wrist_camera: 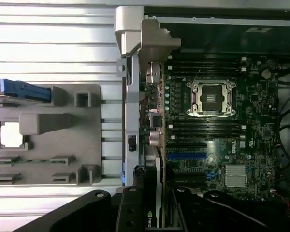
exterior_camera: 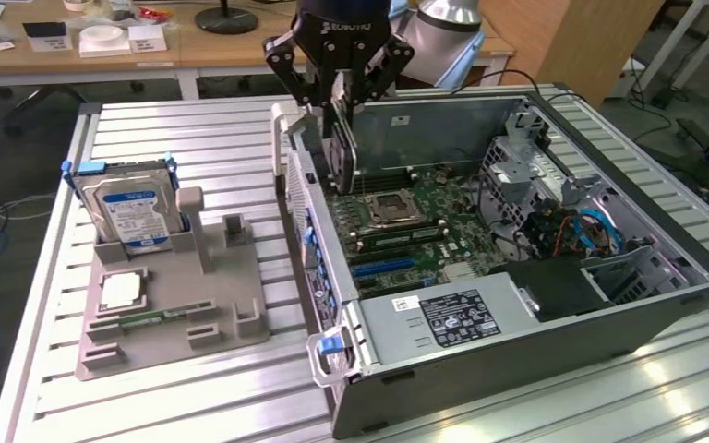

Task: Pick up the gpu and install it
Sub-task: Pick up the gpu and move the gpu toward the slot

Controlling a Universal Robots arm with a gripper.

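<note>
Gpu (exterior_camera: 344, 157) held edge-on in claw (exterior_camera: 343, 100), top hidden.

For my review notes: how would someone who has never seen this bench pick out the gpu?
Find the open computer case on the slatted table. Near its wall on the exterior view's left, the gripper clamps the gpu, a thin dark card hanging on edge above the motherboard. Unlike the blue-labelled hard drive standing in the grey holder, it rests on nothing.
</note>
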